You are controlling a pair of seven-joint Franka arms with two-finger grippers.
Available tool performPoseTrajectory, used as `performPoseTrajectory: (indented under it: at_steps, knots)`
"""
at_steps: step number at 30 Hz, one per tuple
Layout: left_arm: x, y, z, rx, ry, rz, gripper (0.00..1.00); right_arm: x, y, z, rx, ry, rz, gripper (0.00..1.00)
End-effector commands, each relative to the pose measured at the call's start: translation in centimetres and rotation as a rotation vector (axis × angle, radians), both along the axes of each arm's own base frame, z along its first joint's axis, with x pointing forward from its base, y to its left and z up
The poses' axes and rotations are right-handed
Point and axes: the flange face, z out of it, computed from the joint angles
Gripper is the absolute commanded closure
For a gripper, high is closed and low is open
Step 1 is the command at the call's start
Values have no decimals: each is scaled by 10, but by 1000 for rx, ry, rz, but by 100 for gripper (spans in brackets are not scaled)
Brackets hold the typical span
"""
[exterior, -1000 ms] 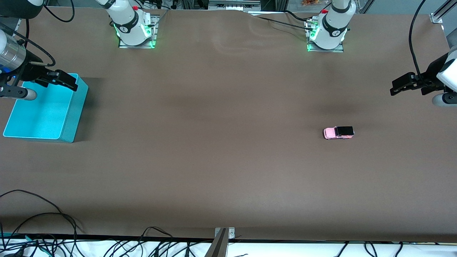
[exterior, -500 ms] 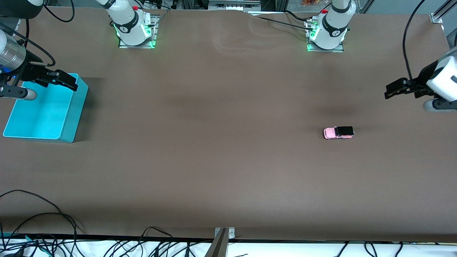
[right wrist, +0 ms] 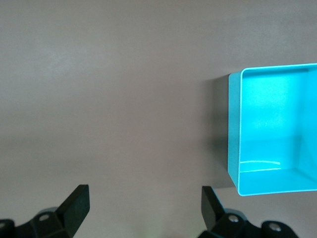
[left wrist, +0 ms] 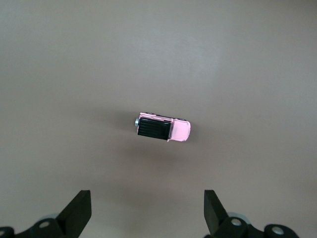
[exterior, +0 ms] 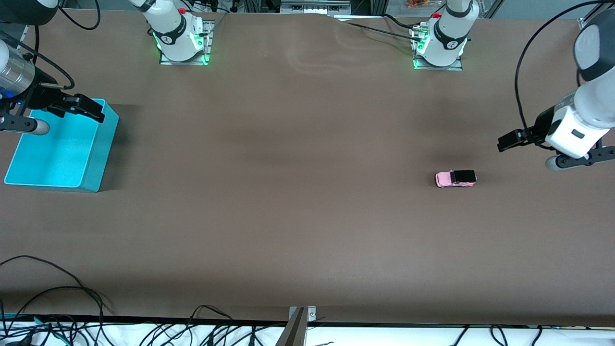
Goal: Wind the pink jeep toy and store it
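The pink jeep toy [exterior: 455,178] [left wrist: 163,128], light pink with a black roof panel, stands on its wheels on the brown table toward the left arm's end. My left gripper [exterior: 505,142] [left wrist: 147,213] hangs open in the air over the table beside the jeep, nothing between its fingers. At the right arm's end of the table, my right gripper [exterior: 91,109] [right wrist: 143,210] waits open and empty over the rim of the turquoise bin [exterior: 103,149] [right wrist: 234,148]. The bin holds nothing that I can see.
Both arm bases [exterior: 180,36] [exterior: 439,41] stand along the table's edge farthest from the front camera. Loose black cables [exterior: 57,298] lie along the nearest edge. A metal bracket [exterior: 301,317] sits at the middle of that edge.
My left gripper has swung down and in toward the pink jeep from the table's end. The right arm, the jeep and the bin have not moved.
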Motion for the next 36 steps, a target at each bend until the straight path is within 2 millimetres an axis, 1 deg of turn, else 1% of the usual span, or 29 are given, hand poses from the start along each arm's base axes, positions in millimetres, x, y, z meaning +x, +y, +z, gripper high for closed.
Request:
performPoseTrajectory:
  at_steps: [1,3,6,10,17,20,22,25,30,36]
  knots:
    - [-3,4,-15,50,-20,79,0,1,0,6,2,-5,12,0]
    - [-2,3,-25,52,-16,101,0,1,0,6,2,-5,12,0]
    - [0,1,-35,55,-14,139,0,1,0,6,2,-3,12,0]
    - [5,2,-52,71,7,274,0,2,0,5,2,-2,12,0]
    - [10,-3,-82,72,17,384,0,1,0,6,2,-5,12,0]
    - [10,-2,-92,69,7,431,0,2,0,5,2,-3,12,0]
    - [8,0,-103,75,18,465,2,2,-1,5,2,-3,11,0]
    - [9,2,-118,76,11,506,2,1,0,6,1,-5,11,0]
    - [10,2,-140,74,-39,658,2,2,0,5,2,-3,12,0]
    - [11,4,-163,89,-23,790,2,2,0,5,2,-3,12,0]
